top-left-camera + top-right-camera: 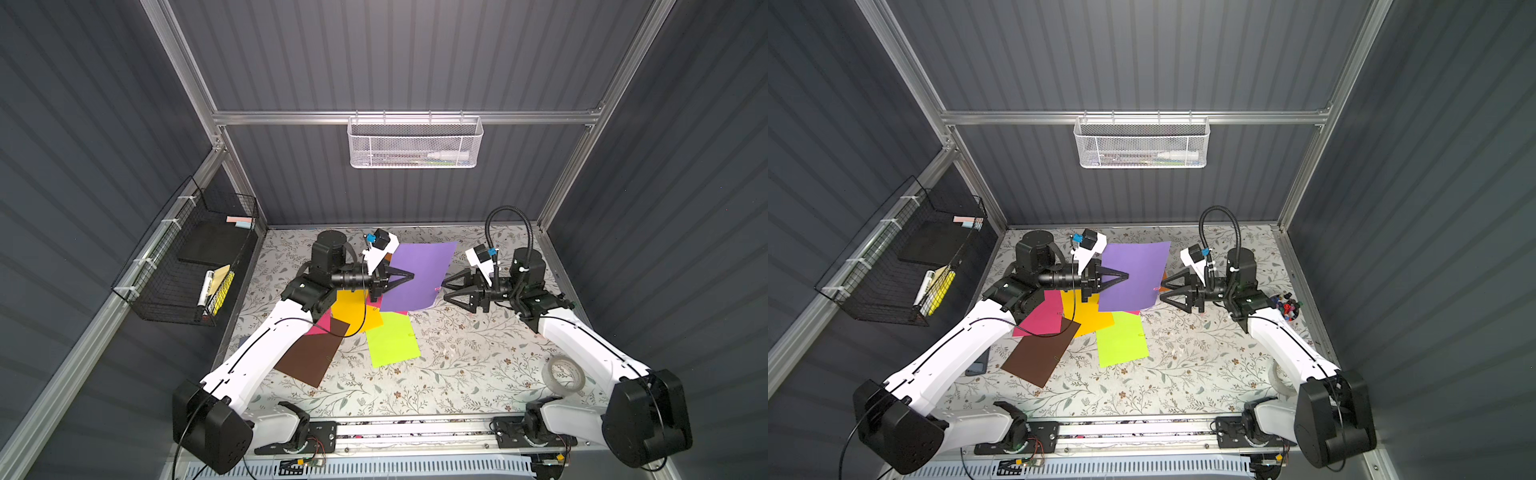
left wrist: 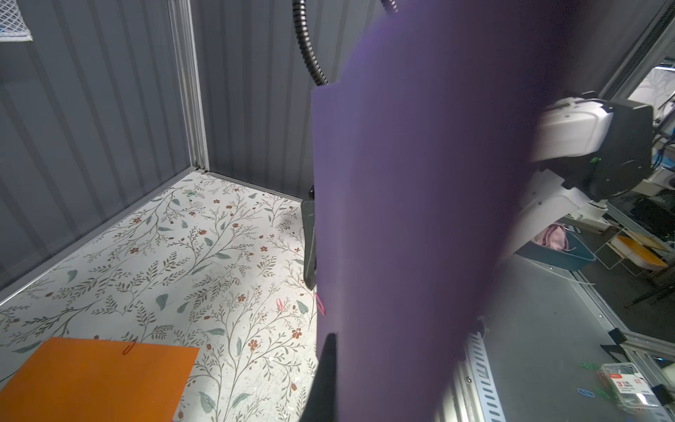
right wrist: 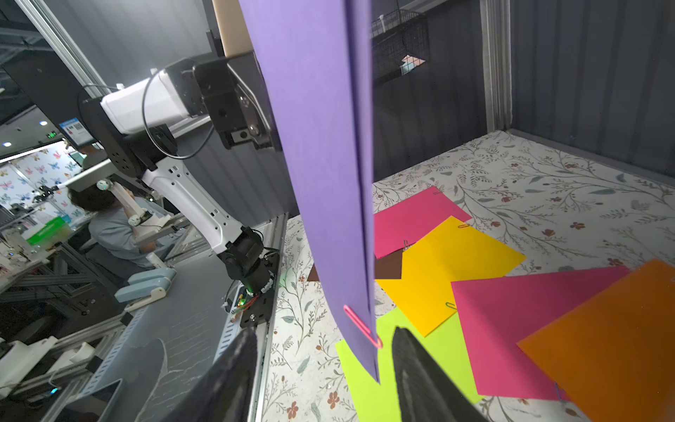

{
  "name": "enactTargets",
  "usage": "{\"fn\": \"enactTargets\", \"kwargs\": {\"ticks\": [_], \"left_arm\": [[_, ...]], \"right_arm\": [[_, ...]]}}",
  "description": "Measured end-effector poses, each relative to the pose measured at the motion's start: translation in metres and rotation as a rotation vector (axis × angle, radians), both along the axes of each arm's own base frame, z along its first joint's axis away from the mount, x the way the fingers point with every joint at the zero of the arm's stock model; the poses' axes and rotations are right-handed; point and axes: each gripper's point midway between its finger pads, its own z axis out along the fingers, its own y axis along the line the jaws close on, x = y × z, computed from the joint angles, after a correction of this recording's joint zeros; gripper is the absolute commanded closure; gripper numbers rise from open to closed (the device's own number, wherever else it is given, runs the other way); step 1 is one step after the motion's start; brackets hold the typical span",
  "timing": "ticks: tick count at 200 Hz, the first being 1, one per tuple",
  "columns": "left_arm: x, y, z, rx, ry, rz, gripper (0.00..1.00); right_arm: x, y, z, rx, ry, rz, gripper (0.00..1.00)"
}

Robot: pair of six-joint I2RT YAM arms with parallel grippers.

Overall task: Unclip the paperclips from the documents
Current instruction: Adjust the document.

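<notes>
the left gripper [image 1: 411, 276] is pressed together on the purple sheet [image 1: 419, 266], pinching it near the edge that faces the left arm. it holds the sheet lifted off the table [image 1: 457, 365], and the sheet hangs tilted above the other papers. the right gripper [image 1: 444, 290] faces it from the opposite side with its jaws spread, holding nothing. a pink paperclip [image 3: 361, 326] sits on the purple sheet's edge close to its lower corner. in the right wrist view that corner and the clip lie in the gap between the 2 dark fingers [image 3: 420, 372]. the clip is just beside one finger, and i cannot tell whether it touches. in both top views it shows as a small pink mark just in front of the right fingertips. flat on the table under and around the lifted sheet lie a yellow sheet [image 1: 353, 311], a lime green sheet [image 1: 392, 338] and a brown sheet [image 1: 313, 353] partly under the left arm. there are also 2 magenta pink sheets [image 3: 412, 219] [image 3: 522, 329] and an orange sheet [image 3: 613, 343]. the yellow sheet's clips [image 3: 463, 226] sit at 2 of its edges, and the orange sheet's clip [image 2: 128, 347] is at its edge. a loose pink clip [image 2: 280, 304] lies on the bare table. a tape roll [image 1: 565, 374] and a cup of markers [image 1: 1287, 309] stand beside the right arm.
</notes>
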Motion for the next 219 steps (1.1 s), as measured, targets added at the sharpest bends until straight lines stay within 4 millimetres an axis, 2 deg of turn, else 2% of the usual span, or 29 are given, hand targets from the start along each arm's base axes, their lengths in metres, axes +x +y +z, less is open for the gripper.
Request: {"fn": "enactTargets", "kwargs": {"ticks": [39, 74, 100, 125, 162, 219], "left_arm": [[-0.003, -0.002, 0.0, -0.006, 0.008, -0.03, 1.0], [-0.004, -0.002, 0.005, -0.012, -0.004, -0.035, 1.0], [-0.003, -0.002, 0.005, -0.013, -0.004, -0.033, 1.0], [-0.002, -0.001, 0.005, -0.011, -0.003, -0.028, 1.0], [0.005, 0.003, 0.004, -0.005, -0.001, 0.003, 1.0], [0.013, 0.009, -0.002, 0.017, 0.016, 0.049, 1.0]], "right_arm": [[0.013, 0.006, -0.006, 0.016, 0.006, -0.01, 0.38], [0.014, 0.017, -0.009, 0.03, 0.025, 0.024, 0.6], [0.012, 0.018, -0.006, 0.041, 0.027, 0.043, 0.76], [0.009, 0.017, -0.003, 0.046, 0.014, 0.048, 0.87], [0.003, 0.016, 0.002, 0.045, 0.002, 0.053, 0.92], [-0.005, 0.015, -0.002, 0.025, 0.014, 0.064, 0.94]]}}
